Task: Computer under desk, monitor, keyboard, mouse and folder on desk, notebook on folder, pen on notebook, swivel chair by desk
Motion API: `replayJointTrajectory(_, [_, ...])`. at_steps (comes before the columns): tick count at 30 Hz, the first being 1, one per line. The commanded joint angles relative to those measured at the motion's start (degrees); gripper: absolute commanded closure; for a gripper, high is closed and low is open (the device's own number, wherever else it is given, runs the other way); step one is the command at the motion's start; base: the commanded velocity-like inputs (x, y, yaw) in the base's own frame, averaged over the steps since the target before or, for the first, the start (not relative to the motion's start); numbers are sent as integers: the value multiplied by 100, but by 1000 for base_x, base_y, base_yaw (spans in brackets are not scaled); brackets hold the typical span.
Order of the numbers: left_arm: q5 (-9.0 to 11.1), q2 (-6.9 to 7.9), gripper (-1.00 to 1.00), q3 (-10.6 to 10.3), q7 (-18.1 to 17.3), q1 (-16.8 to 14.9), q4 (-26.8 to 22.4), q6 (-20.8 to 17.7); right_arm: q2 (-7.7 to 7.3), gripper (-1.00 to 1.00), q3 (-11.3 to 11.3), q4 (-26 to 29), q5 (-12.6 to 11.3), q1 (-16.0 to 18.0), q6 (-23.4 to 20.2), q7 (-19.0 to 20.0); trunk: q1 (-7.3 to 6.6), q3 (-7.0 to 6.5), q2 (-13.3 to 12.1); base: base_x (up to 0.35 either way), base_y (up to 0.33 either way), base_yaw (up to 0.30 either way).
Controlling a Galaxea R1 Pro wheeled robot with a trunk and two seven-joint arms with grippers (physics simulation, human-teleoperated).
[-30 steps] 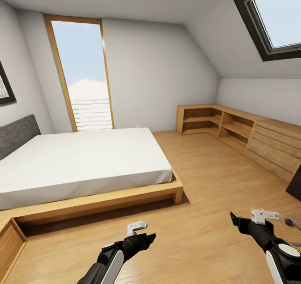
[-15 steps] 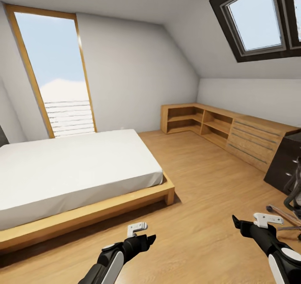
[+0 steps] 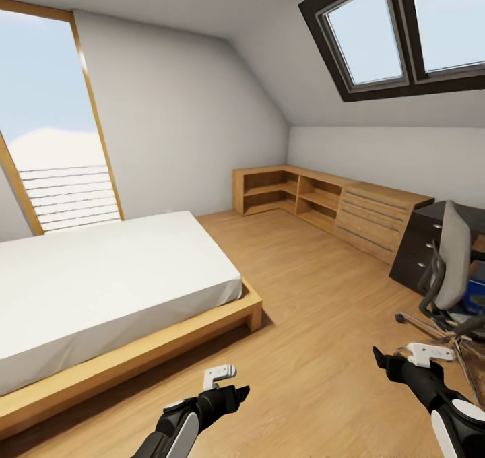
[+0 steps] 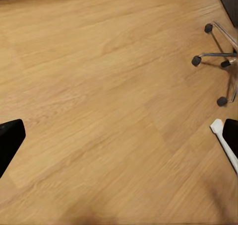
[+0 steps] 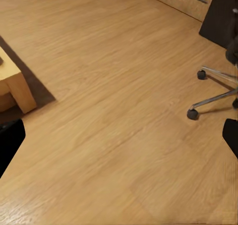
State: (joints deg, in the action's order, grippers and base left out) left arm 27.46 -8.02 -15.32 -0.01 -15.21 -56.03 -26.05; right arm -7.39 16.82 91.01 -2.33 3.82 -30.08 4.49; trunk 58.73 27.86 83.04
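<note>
Both jaws spread over bare floor (image 3: 316,323) (bed (image 3: 101,289) left), swivel chair (image 3: 450,269) seemingly beside desk (image 3: 421,242).

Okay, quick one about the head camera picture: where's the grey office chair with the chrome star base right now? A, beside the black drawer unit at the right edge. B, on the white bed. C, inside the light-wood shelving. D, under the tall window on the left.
A: the grey upholstered swivel chair stands on the wooden floor at the right edge, right beside the black drawer unit of the desk, far from the bed.
</note>
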Motion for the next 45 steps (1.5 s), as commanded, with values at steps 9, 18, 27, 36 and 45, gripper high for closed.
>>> replayJointTrajectory(9, [23, 2, -100, 4, 8, 0, 25, -16, 0, -100, 10, 44, -22, 5, -48, 25, 0, 6, 3, 3, 5, -290])
replayJointTrajectory(18, [23, 2, -100, 6, 10, 1, 46, -6, 0, -100, 0, 62, -25, 5, -74, 34, 0, 6, 3, 0, 1, -289])
replayJointTrajectory(27, [23, 2, -100, 10, 10, 1, 48, -5, 0, -100, -3, 58, -38, 5, -88, 35, 0, 11, 3, 0, 0, -289])
replayJointTrajectory(36, [23, 2, -100, 12, 10, 1, 49, 3, 5, -100, -12, 26, -27, 5, -109, 39, 0, 27, 3, 0, 0, -289])
replayJointTrajectory(45, [23, 2, -100, 12, 10, 1, 49, 4, 8, -100, -94, -154, -10, 1, -123, 309, 0, 46, 3, 30, 113, -289])
